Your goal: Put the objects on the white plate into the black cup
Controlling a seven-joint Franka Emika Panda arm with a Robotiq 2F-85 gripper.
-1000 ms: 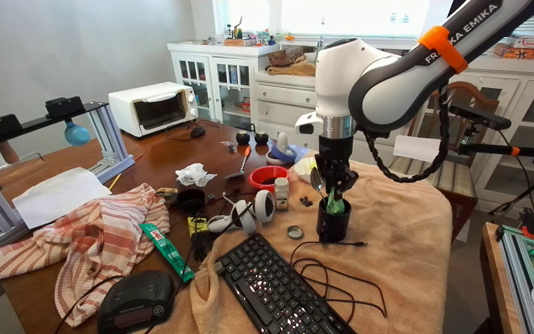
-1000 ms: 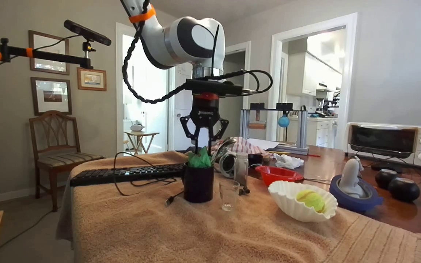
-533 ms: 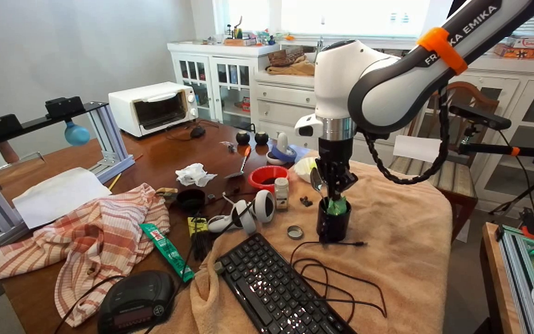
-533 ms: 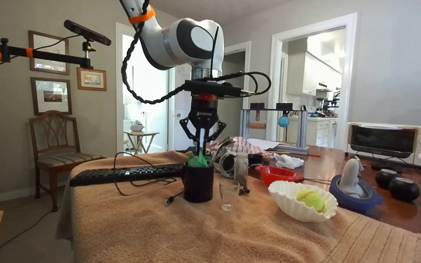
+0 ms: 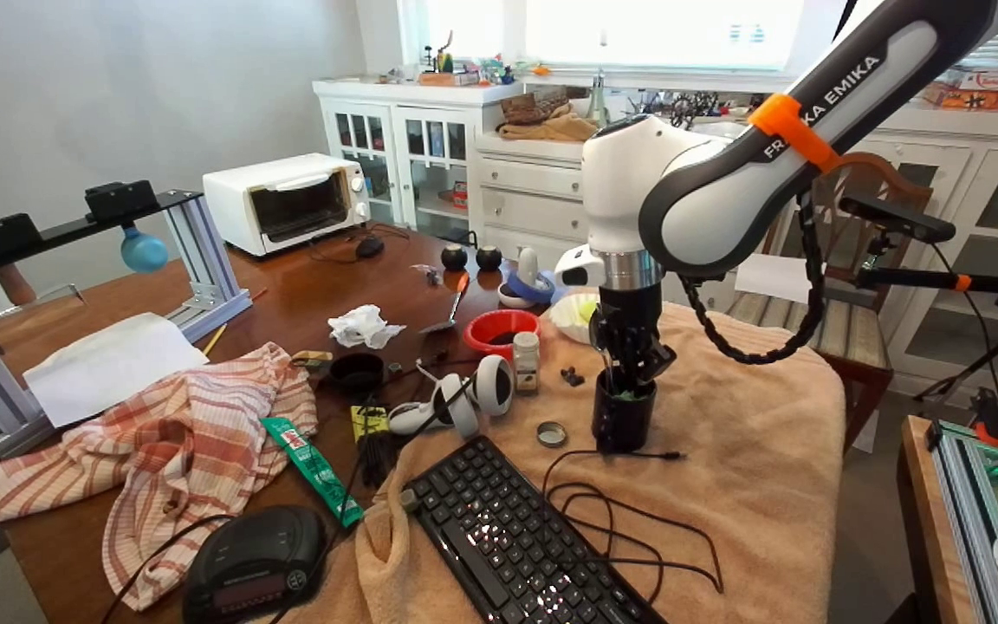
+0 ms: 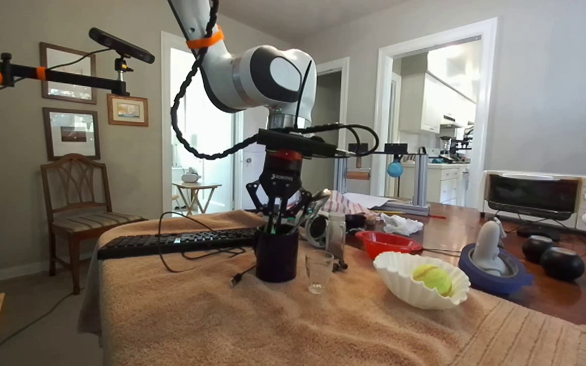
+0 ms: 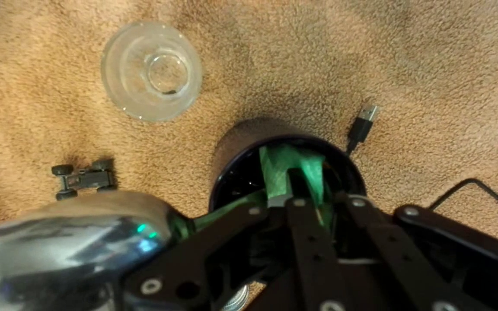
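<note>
- Exterior view: Franka Emika Panda arm (image 6: 267, 76), white and black; its wrist end is hanging over the black cup (image 6: 276, 262).
- Robotiq gripper (image 6: 275, 223), black: fingers are standing close together, tips sunk below the rim; whether they are meeting or pinching anything, cannot tell.
- Fluted white dish (image 6: 400, 287), well apart from the cup: is cradling one tennis ball (image 6: 430, 279).
- Black cup, upright: is containing crinkled green film (image 7: 275, 168) and, apparently, the handle of a metal spoon (image 7: 80, 242).
- Metal spoon: is leaning beside the fingers; a sideways nudge could be tipping the cup.
- Tennis ball: is awaiting transfer, presumably; is likely needing the film low.
- Crinkled green film: is lying at the fingertips. Probable step, seating it; careful handling would be pressing straight down, then rising vertically, checking nothing is clinging.
</note>
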